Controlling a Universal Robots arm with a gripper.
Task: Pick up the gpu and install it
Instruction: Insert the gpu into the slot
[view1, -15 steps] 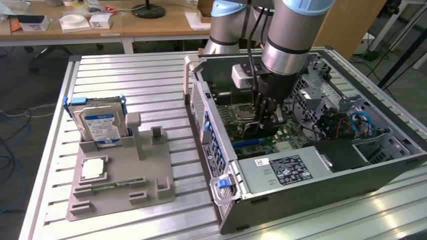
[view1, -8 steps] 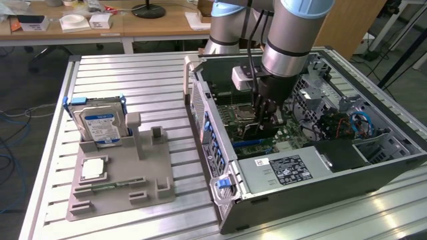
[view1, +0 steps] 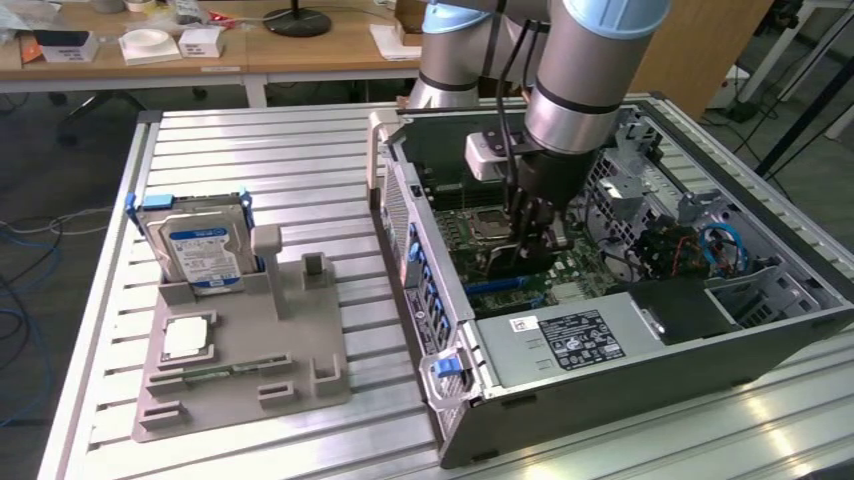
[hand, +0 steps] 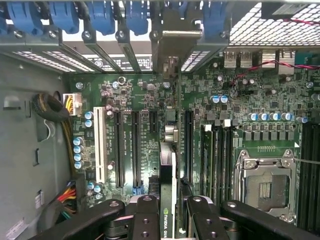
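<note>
The gpu (hand: 168, 170) is a thin dark card seen edge-on in the wrist view. Its metal bracket end (hand: 175, 45) points toward the case's rear slot openings. My gripper (hand: 170, 207) is shut on it, with one black finger (hand: 145, 215) on each side. The card hangs just above the green motherboard (hand: 240, 100), alongside the long black expansion slots (hand: 127, 145). In the exterior view, my gripper (view1: 531, 228) reaches down into the open computer case (view1: 747, 330) with the gpu (view1: 511, 258) below it.
An empty CPU socket (hand: 265, 187) and memory slots (hand: 217, 155) lie beside the card. Blue latches (hand: 135, 15) line the rear wall. Outside the case, a grey fixture (view1: 247, 390) holds a silver hard drive (view1: 200, 250), a CPU chip (view1: 187, 340) and a memory stick (view1: 220, 372).
</note>
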